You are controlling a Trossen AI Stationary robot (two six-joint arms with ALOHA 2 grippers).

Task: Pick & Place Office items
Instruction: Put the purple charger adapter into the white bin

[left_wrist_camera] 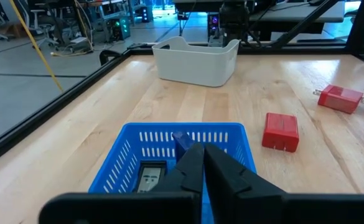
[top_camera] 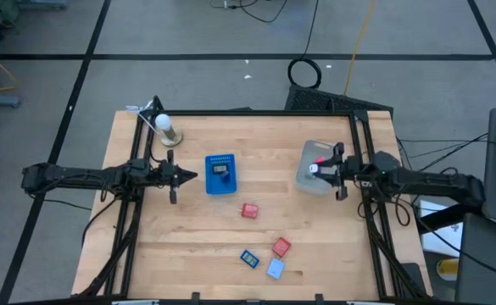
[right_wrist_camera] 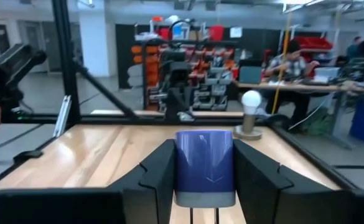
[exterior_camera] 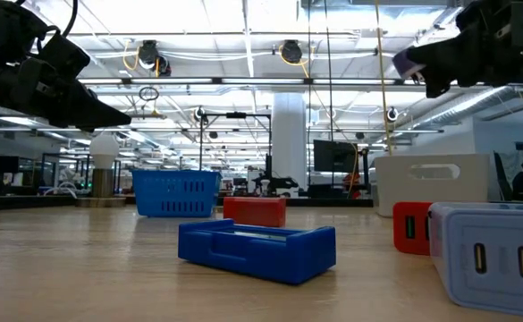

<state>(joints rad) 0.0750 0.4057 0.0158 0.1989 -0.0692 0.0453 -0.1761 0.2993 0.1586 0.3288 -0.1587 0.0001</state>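
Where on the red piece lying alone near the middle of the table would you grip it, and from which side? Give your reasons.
Probably from straight above, closing the fingers across the two long flat sides of the red piece. It lies flat on the table with open wood all round, and its prongs stick out of one short end, so that end gives a poor hold.

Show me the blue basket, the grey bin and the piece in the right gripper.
blue basket [top_camera: 221,183], high view, its near rim.
grey bin [left_wrist_camera: 197,61], left wrist view, its front wall.
purple piece [right_wrist_camera: 205,163], right wrist view, its front face, between the right gripper's fingers.
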